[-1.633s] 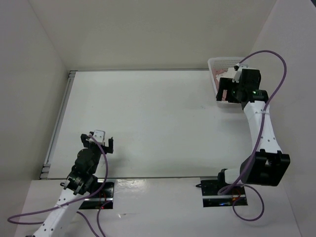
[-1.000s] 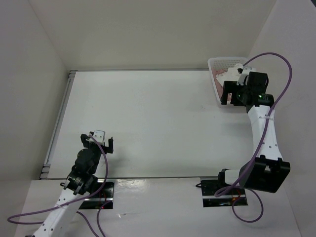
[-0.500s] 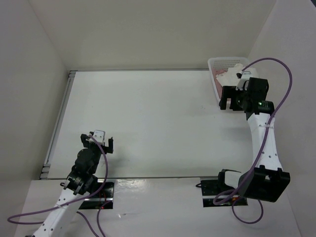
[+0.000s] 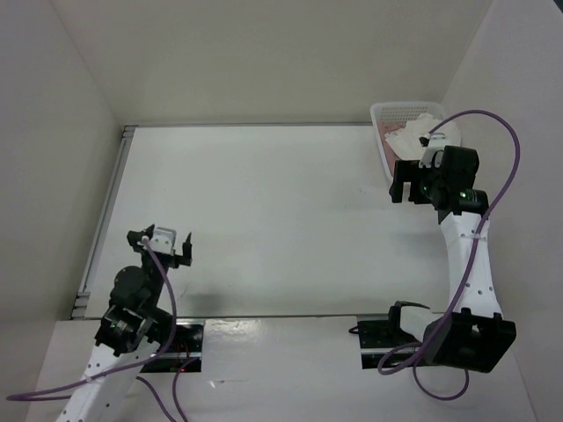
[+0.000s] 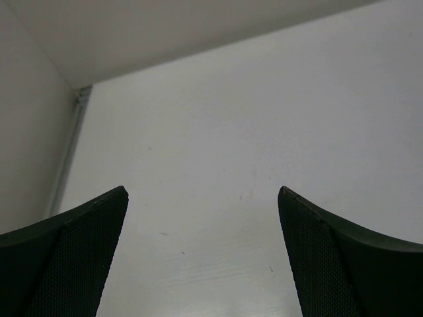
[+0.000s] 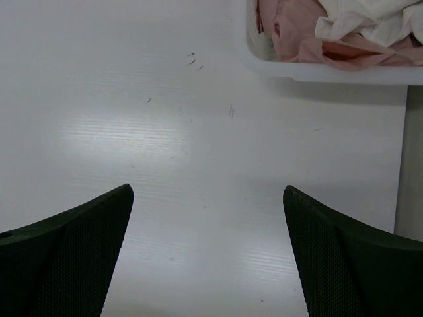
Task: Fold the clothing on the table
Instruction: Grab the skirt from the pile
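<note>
White plastic basket (image 6: 317, 71) at the tabletop's (image 4: 264, 202) far right corner holds the crinkled white clothing (image 6: 370, 20), bunched over a pink garment (image 6: 297, 36). The right jaws hover wide and empty just beside it — the left jaws, wide too, hang near the metal rail (image 4: 106, 211).

The left arm (image 4: 127, 303) and right arm (image 4: 464, 255) have white links and black joints. Purple cables (image 4: 479, 112) loop along both. The fingers (image 6: 66, 257) are black and mesh-textured.

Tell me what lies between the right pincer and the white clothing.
Right wrist view: from the right pincer, bare table, then the basket wall and a pink garment before the white clothing.
</note>
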### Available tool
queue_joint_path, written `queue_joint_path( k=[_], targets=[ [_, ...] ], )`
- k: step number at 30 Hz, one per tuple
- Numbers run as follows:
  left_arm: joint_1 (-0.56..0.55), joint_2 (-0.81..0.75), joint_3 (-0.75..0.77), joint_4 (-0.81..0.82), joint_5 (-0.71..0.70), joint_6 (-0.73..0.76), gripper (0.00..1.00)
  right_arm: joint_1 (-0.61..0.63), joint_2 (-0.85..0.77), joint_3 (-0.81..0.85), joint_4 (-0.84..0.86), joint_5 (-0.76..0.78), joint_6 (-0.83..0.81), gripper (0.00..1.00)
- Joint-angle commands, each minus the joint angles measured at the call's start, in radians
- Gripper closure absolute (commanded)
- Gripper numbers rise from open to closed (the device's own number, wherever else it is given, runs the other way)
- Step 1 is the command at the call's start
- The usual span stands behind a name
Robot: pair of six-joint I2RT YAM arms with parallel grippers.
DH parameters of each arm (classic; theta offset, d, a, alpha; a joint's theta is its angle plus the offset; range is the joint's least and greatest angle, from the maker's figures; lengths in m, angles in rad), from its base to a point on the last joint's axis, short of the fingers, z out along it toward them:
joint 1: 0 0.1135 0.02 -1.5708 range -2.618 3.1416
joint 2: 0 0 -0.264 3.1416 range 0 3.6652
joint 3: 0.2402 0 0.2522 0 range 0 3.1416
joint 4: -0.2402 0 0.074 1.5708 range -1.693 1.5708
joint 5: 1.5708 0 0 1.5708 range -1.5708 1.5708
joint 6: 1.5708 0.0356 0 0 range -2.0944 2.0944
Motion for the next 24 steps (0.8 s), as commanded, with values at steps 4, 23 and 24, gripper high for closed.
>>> queue_joint_path(
  k=[4,23,24],
  targets=[
    [-0.003,-0.054,0.294,0.04,-0.01,0.177,0.0,-0.001,-0.145,-0.005,0.029,-0.051,-0.05,0.02],
    [0.069,0.854,1.169,-0.529,-0.216,-0.237,0.0,0.018,-0.222,-0.093,0.082,-0.031,-0.068,0.02],
    [0.069,0.854,1.121,-0.52,-0.199,-0.237,0.0,0.018,-0.195,-0.093,0.082,-0.022,-0.068,0.02]
  ],
)
